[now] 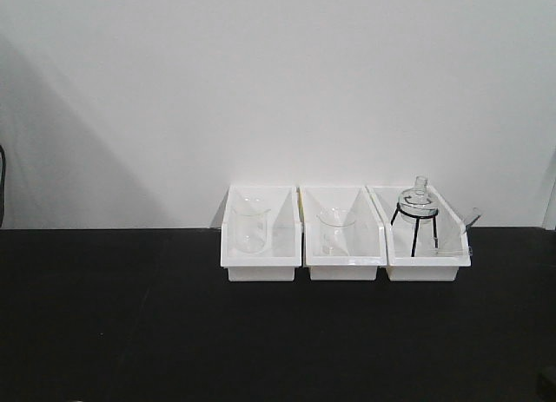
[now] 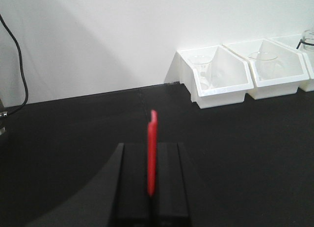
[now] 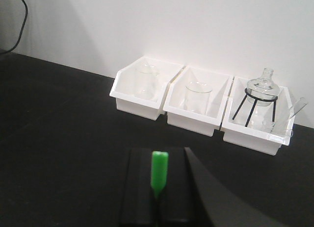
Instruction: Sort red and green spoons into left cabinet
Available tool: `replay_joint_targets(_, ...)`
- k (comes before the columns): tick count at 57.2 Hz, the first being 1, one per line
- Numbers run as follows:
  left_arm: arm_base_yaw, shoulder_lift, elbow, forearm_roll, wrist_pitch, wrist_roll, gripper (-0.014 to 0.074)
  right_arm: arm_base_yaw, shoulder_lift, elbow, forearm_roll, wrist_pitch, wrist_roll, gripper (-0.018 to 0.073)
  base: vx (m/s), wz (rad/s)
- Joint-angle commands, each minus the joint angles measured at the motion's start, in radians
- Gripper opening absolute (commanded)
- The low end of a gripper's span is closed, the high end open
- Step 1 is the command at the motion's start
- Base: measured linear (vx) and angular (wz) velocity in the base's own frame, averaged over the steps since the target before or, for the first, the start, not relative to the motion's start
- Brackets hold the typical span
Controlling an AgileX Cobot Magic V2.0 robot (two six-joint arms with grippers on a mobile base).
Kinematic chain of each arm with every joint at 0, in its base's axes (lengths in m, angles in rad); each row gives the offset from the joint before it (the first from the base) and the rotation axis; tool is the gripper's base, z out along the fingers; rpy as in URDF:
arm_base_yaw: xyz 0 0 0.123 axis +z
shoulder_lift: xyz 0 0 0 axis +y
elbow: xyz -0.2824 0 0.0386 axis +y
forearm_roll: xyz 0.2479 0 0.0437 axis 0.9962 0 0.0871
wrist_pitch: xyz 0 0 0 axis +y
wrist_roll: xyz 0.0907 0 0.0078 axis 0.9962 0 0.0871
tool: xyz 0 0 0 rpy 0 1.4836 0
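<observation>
A: What's the left claw (image 2: 152,147) got?
B: It's clamped on the red spoon (image 2: 152,153), pinched edge-on betw. the two pads, with the end sticking up past the tips. The right claw (image 3: 158,188) has the green spoon (image 3: 159,170) the same way. One spoon per arm, so prob. both can go over in one trip.
A: Which end is up, bowl or handle?
B: Hard to say from the wrist views. It looks like a flat stub, maybe the handle end.
A: And the left cabinet?
B: Not in any view. Both claws hang over the black surface (image 1: 130,332), facing the white wall (image 1: 261,72). The front cam shows neither arm.
A: Anything in the way?
B: Three white bins (image 1: 261,265) sit in a row at the wall, side by side. There's a beaker (image 1: 250,228) in the left one and another in the middle. A round flask (image 1: 419,202) sits on a black tripod (image 1: 415,233) in the right one. It's all glass, ahead of the claws but well apart from them. A black cable (image 2: 19,65) hangs at the far left of the left wrist view. If the arm turns left, that's the thing to watch, imo.
</observation>
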Motion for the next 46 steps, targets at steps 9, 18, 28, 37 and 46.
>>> replay_joint_targets(9, -0.005, 0.005, -0.024, -0.011, -0.045, 0.001, -0.0006, -0.001, -0.002, -0.028, 0.005, -0.028, 0.001, -0.0003, 0.0, 0.0)
replay_joint_targets(18, -0.005, 0.005, -0.024, -0.011, -0.046, 0.001, -0.0006, -0.001, -0.002, -0.028, 0.005, -0.025, 0.001, -0.0003, 0.0, 0.0)
replay_joint_targets(28, -0.005, 0.005, -0.024, -0.011, -0.046, 0.001, -0.0006, -0.001, -0.002, -0.028, 0.005, -0.025, 0.001, -0.0003, 0.0, 0.0)
replay_joint_targets(37, -0.005, 0.005, -0.024, -0.011, -0.046, 0.001, -0.0006, -0.001, -0.002, -0.028, 0.005, -0.025, 0.001, -0.0003, 0.0, 0.0)
replay_joint_targets(46, -0.005, 0.005, -0.024, -0.011, -0.046, 0.001, -0.0006, -0.001, -0.002, -0.028, 0.005, -0.025, 0.001, -0.0003, 0.0, 0.0)
